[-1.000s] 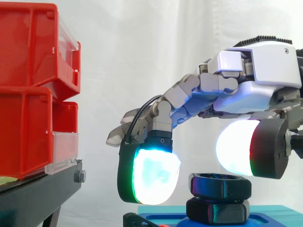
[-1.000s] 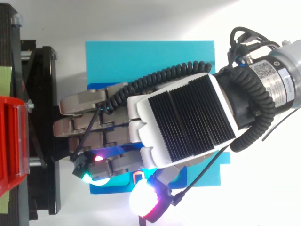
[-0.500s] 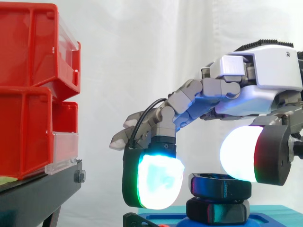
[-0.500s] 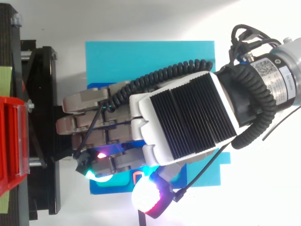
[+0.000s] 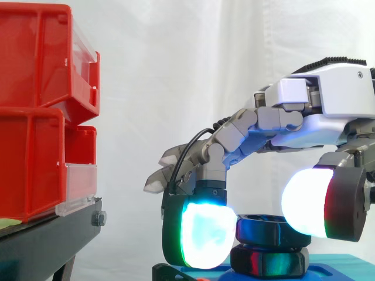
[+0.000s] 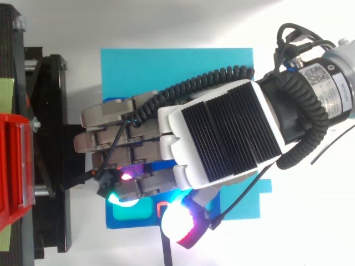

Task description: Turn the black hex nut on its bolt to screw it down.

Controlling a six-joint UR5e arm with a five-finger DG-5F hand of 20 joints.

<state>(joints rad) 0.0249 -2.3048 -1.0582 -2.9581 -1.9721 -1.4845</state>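
While the hand (image 5: 334, 99) pinches the nut (image 5: 272, 229) between its near thumb pad (image 5: 304, 202) on the right and cyan pad (image 5: 205, 234) on the left, above a hex base (image 5: 269, 261) on the blue plate (image 6: 166, 72), the turn probably wants an even squeeze and a level twist, far fingers (image 5: 170, 161) clear.
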